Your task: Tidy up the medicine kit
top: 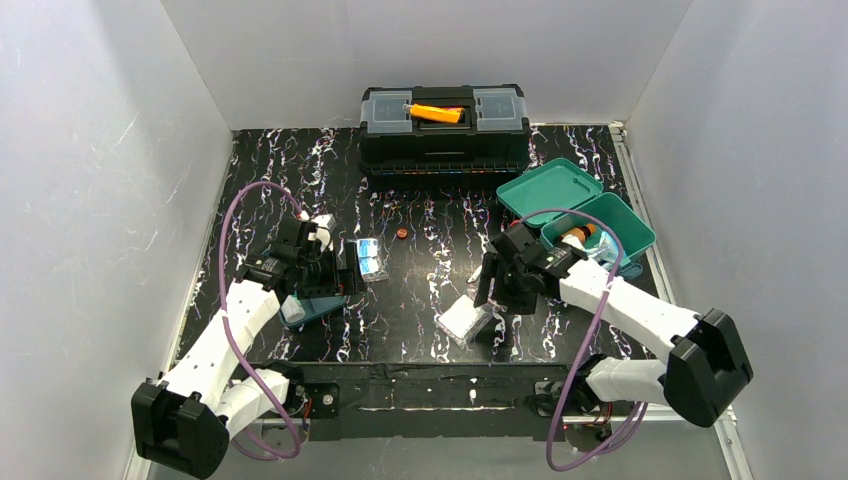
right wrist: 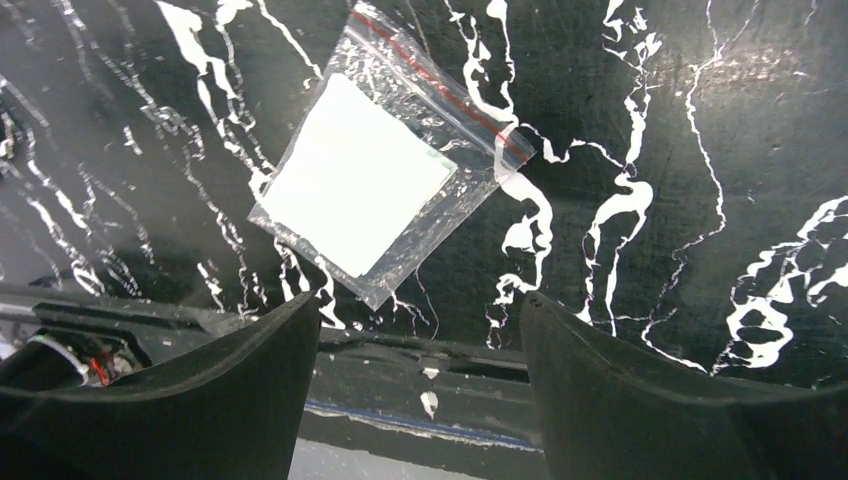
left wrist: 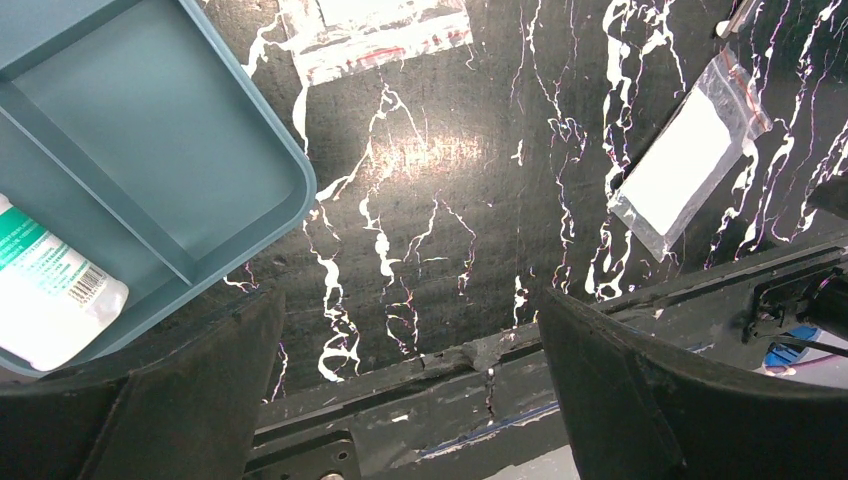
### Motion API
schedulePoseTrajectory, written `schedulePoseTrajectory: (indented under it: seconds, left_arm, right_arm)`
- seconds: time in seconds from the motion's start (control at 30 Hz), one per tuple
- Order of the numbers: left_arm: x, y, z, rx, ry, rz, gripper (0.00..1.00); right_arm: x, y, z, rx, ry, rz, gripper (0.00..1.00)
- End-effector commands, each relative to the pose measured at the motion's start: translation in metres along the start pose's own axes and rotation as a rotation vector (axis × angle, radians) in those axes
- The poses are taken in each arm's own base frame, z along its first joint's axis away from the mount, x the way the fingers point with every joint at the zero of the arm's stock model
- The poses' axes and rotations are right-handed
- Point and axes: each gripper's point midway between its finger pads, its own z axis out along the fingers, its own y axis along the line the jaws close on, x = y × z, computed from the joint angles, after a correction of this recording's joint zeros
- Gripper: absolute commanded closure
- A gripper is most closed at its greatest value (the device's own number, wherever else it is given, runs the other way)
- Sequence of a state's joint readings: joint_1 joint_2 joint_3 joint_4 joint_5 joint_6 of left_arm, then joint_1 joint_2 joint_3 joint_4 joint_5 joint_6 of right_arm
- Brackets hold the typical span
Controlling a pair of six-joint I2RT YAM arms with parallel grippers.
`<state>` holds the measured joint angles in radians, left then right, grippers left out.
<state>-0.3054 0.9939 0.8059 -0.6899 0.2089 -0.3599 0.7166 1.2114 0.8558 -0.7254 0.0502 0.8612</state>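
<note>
Medicine kit (top: 630, 232) sits open at the table's right side, lid (top: 548, 188) thrown back, an orange-tipped item inside. Its divided tray (left wrist: 150, 120) lies out on the left with a white bottle (left wrist: 45, 300) in one compartment, probably set apart so it can be loaded in the open. Left gripper (left wrist: 410, 310) hangs just beside the tray, fingers wide apart, holding nothing. Right gripper (right wrist: 420, 310) hovers over a zip bag (right wrist: 370, 190) holding a white pad. Its jaws are spread and empty, seemingly lined up for a pick. Blue-white packets (top: 372, 258) lie in a clear zip bag mid-table.
</note>
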Motion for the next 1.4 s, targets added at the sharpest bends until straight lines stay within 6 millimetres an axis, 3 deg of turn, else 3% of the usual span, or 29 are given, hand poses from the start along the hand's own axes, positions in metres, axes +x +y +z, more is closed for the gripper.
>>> schedulePoseTrajectory:
  seconds: [0.0, 0.53, 0.77, 0.97, 1.3, 1.37]
  left_arm:
    - [0.000, 0.000, -0.004, -0.008, 0.004, 0.000, 0.02]
    - [0.002, -0.001, -0.003, -0.007, 0.014, -0.004, 0.02]
    - [0.002, -0.001, -0.003, -0.005, 0.019, -0.004, 0.02]
    - [0.003, -0.001, -0.002, -0.004, 0.023, -0.005, 0.02]
    - [0.003, 0.000, -0.002, -0.009, 0.024, -0.004, 0.02]
    - [0.003, 0.000, -0.002, -0.010, 0.025, -0.006, 0.02]
  right_arm:
    - [-0.003, 0.007, 0.018, 0.005, -0.031, 0.068, 0.20]
    - [0.002, 0.006, 0.069, 0.182, 0.021, 0.041, 0.16]
    - [0.009, 0.008, 0.086, 0.198, 0.056, 0.031, 0.23]
    - [0.016, 0.003, 0.094, 0.228, 0.081, -0.001, 0.43]
    - [0.029, -0.006, 0.106, 0.262, 0.123, -0.035, 0.97]
    - [0.030, -0.004, 0.106, 0.253, 0.122, -0.038, 0.99]
